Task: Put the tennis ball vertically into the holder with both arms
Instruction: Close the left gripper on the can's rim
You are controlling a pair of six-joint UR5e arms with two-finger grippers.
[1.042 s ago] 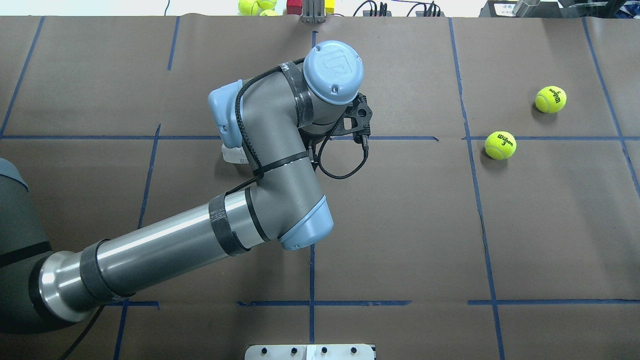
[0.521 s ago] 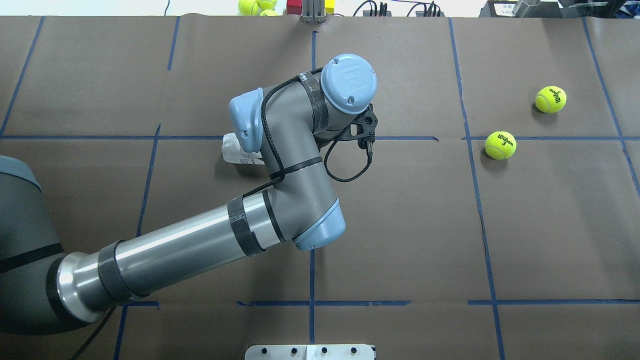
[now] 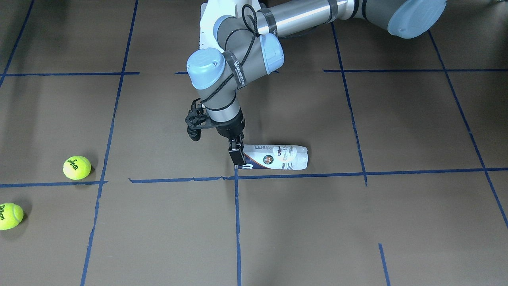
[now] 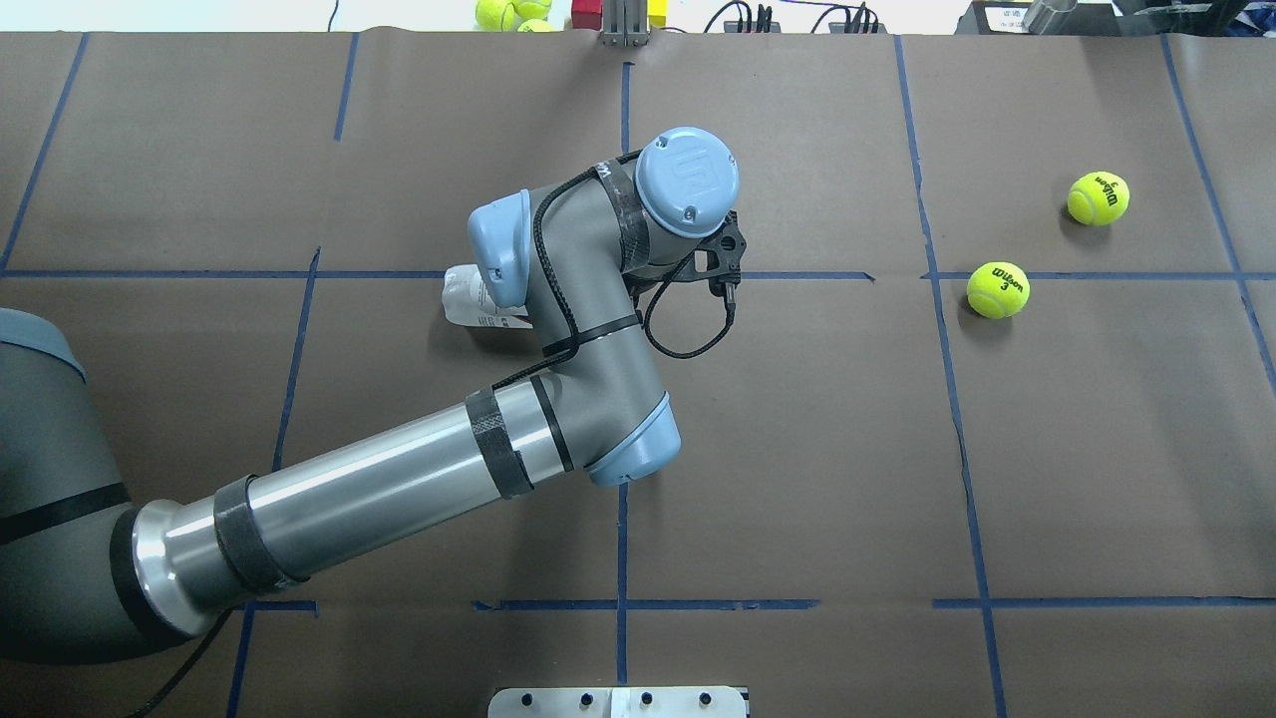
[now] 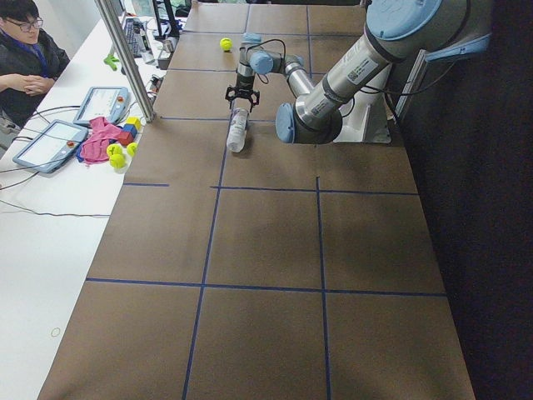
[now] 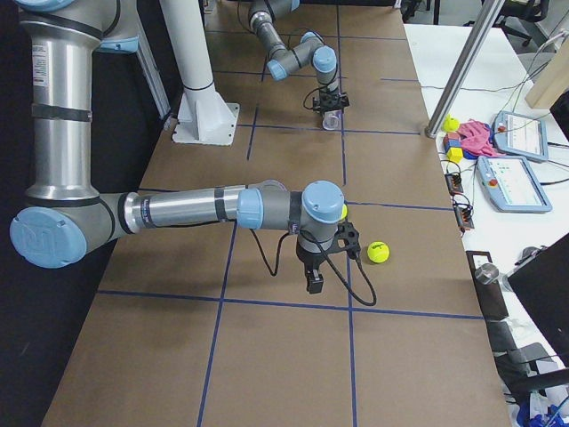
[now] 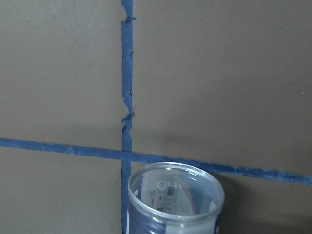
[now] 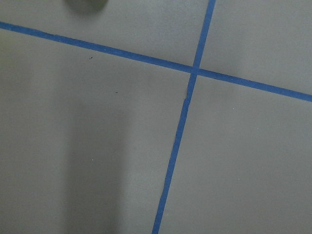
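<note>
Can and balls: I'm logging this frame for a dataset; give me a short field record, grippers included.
can: on its side on the table, mouth toward left gripper
left gripper: at the can's rim; open, not holding it
right gripper: pointing down near the balls; state unclear
balls: two, loose on table, apart from can

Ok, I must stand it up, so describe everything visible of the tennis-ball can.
The can lies on its side on the table, along a blue tape line: clear plastic, navy-and-white Wilson label, metal rim at its open mouth, no ball visible inside. The left gripper is at that rim; it is open and not holding the can.
</note>
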